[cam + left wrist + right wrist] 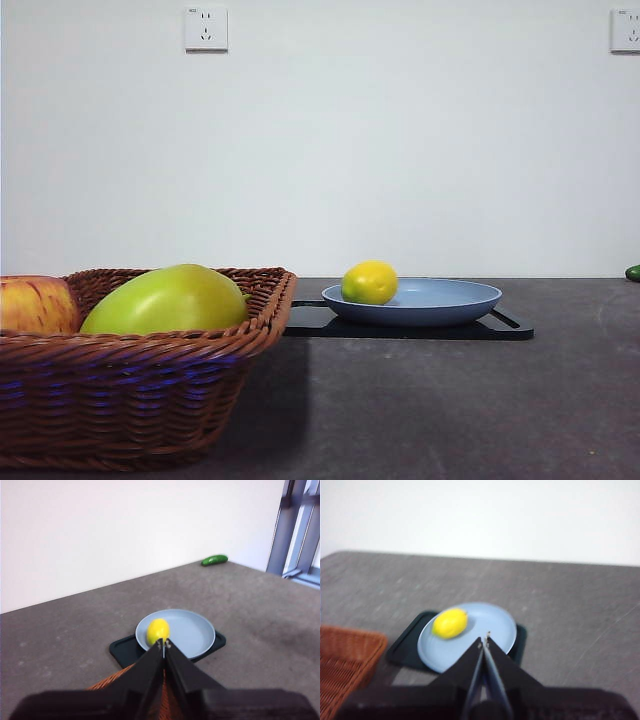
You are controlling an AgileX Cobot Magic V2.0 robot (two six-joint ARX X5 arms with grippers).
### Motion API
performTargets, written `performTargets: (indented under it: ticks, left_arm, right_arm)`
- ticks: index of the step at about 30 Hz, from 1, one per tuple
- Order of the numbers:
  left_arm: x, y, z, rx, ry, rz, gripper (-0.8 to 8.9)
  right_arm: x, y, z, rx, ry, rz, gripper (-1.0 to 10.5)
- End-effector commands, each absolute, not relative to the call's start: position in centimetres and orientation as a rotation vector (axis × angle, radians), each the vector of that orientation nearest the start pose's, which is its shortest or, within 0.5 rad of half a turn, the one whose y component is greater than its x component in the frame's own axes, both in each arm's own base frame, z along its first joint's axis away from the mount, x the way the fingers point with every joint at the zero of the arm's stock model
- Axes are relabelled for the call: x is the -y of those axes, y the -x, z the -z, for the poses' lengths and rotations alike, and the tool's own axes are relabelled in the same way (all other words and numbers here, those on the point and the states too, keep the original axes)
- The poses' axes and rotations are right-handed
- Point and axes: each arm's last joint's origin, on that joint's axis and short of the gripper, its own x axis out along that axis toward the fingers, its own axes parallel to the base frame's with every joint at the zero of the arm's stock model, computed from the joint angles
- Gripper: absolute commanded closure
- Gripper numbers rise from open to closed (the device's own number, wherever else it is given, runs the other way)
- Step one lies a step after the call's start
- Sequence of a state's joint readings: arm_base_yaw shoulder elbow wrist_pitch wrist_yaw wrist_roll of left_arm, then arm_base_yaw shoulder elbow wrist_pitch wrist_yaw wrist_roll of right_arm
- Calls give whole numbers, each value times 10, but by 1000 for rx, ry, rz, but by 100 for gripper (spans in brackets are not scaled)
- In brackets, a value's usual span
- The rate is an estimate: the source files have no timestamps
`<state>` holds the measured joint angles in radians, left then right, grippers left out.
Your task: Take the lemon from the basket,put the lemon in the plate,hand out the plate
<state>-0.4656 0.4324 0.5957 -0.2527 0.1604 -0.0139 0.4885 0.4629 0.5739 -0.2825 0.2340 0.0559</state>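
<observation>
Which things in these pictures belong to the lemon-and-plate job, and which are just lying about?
Job things: lemon, lying in the plate; basket.

Lying about: green fruit and apple in the basket; black tray under the plate; cucumber.

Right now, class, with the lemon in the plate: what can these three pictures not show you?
- Apple: front view, cut off by the picture's edge and sunk behind the basket rim.
- Basket floor: front view, hidden by its wall and the green fruit.
- Green thing: front view, cut by the edge; small in the left wrist view.
- Plate near rim: right wrist view, behind the right pincer; whole picture blurred.
</observation>
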Motion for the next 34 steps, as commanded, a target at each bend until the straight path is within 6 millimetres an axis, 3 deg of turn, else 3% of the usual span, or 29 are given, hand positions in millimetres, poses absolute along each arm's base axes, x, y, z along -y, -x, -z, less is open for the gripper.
performTargets:
  ticks: [1, 15, 21, 27, 34]
  left_arm:
    - [53, -95, -307, -99, 27, 626, 805]
    - [53, -94, -306, -107, 20, 631, 805]
    - [27, -68, -297, -74, -148, 379, 805]
    - [10, -69, -258, -41, -142, 92, 805]
    - [1, -88, -195, -78, -99, -29, 805]
  right_arm:
    - [-48, -105, -295, -151, -6, -231, 943]
    - [-47, -106, -296, -144, -4, -189, 943]
    - [-47, -106, -296, -143, -5, -189, 943]
    - [-47, -106, -296, -144, -4, -189, 943]
    - [-47, -106, -296, -143, -5, -189, 943]
